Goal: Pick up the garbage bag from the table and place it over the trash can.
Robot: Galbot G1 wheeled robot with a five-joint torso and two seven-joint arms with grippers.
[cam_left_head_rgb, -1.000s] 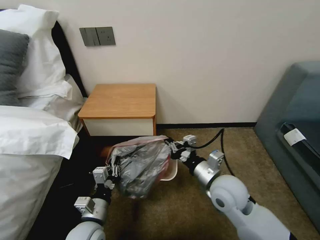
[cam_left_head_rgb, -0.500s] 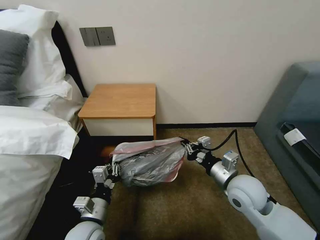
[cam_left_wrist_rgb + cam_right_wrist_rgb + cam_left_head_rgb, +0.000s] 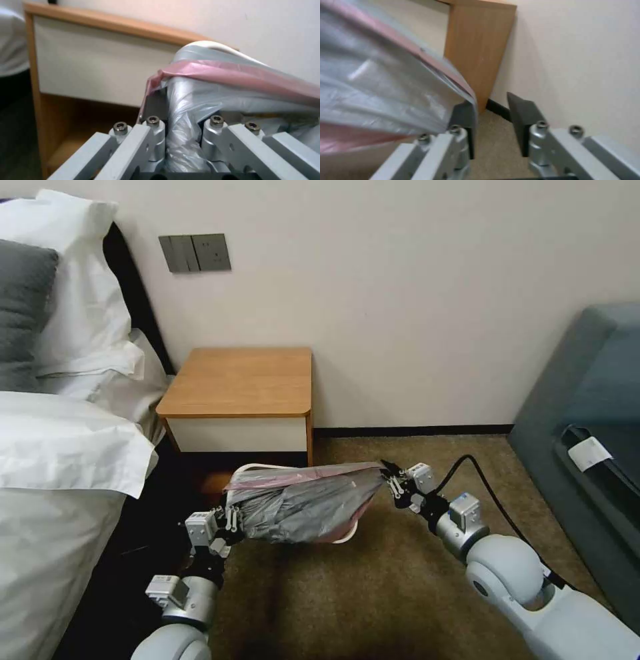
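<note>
The garbage bag (image 3: pixel 303 503), grey crinkly plastic with a pinkish-red rim band, hangs stretched sideways between my two grippers, low over the trash can (image 3: pixel 347 533). Just the can's beige rim peeks out behind and in front of it. My left gripper (image 3: pixel 230 519) is shut on a bunch of the bag (image 3: pixel 181 140) at its left end. At the right end my right gripper (image 3: pixel 389 478) stands open (image 3: pixel 491 113), and the bag's rim (image 3: pixel 430 75) drapes over the outer side of one finger (image 3: pixel 463 117). The table (image 3: pixel 240 380) stands behind, against the wall.
A bed with white linen (image 3: pixel 60 447) fills the left side. A grey sofa (image 3: pixel 587 420) stands at the right. The right arm's black cable (image 3: pixel 493 490) loops over the brown carpet (image 3: pixel 373 593) to the right of the can.
My right gripper has swung right and away from the left one, pulling the bag out long and flatter over the can. The left gripper has barely moved.
</note>
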